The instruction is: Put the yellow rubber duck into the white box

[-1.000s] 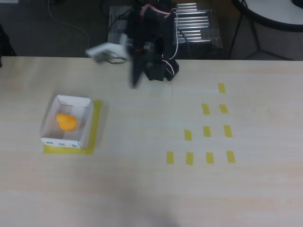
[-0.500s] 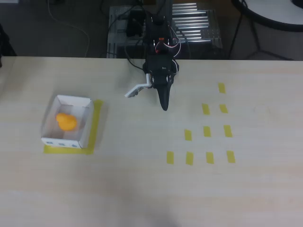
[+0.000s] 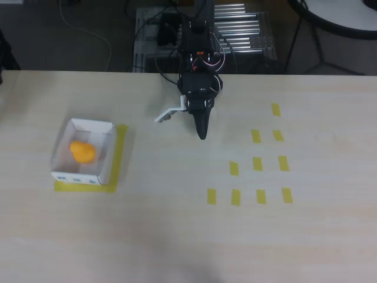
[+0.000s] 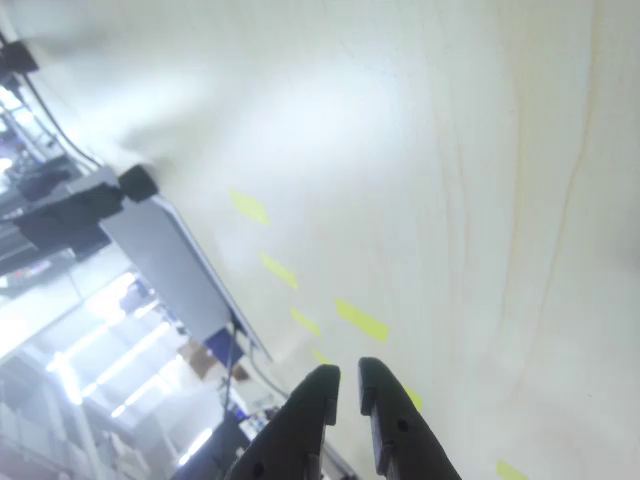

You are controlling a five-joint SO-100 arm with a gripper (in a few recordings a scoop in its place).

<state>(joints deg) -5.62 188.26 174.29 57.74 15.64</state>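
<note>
Overhead view
Duck: the yellow rubber duck (image 3: 82, 151) lies inside the white box (image 3: 104, 154), left of centre.
Gripper: the gripper (image 3: 201, 132) sits upper centre, well apart from the box, empty.
Table: yellow tape marks (image 3: 257, 164) at right.

Wrist view
Gripper: the gripper (image 4: 341, 383), bottom centre, fingers nearly together, holding nothing.

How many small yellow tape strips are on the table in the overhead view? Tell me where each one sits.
10 tape strips, in rows to the right of the arm: one on top, two below, then three, then four. None seem hidden.
</note>
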